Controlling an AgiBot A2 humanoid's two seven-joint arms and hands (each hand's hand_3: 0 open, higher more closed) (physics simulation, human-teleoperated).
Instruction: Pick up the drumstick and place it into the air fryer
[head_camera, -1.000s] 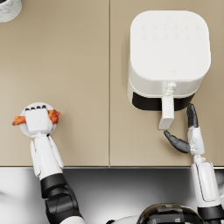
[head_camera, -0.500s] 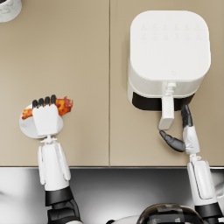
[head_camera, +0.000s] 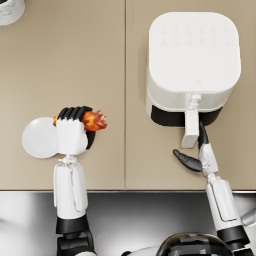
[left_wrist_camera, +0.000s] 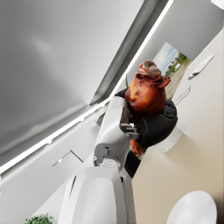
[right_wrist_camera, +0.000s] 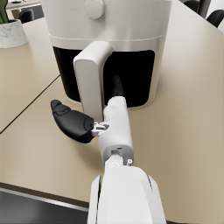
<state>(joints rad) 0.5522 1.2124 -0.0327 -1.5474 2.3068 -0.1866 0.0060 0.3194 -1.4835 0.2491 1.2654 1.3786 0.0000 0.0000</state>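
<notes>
The left hand (head_camera: 74, 134) has lifted the glazed red-brown drumstick (head_camera: 93, 120) off the round white plate (head_camera: 38, 138) and carried it toward the white boxy air fryer (head_camera: 192, 65), its dark fingers (head_camera: 73, 113) wrapped around it. Pickup looks done; the crossing remains. The right hand (head_camera: 196, 152), fingers spread, is moving left in to the fryer's handle (head_camera: 190, 128).

A white round plate (head_camera: 39, 138) lies on the beige table (head_camera: 100, 65) at the near left. A pale pot (head_camera: 10, 10) stands at the far left corner.
</notes>
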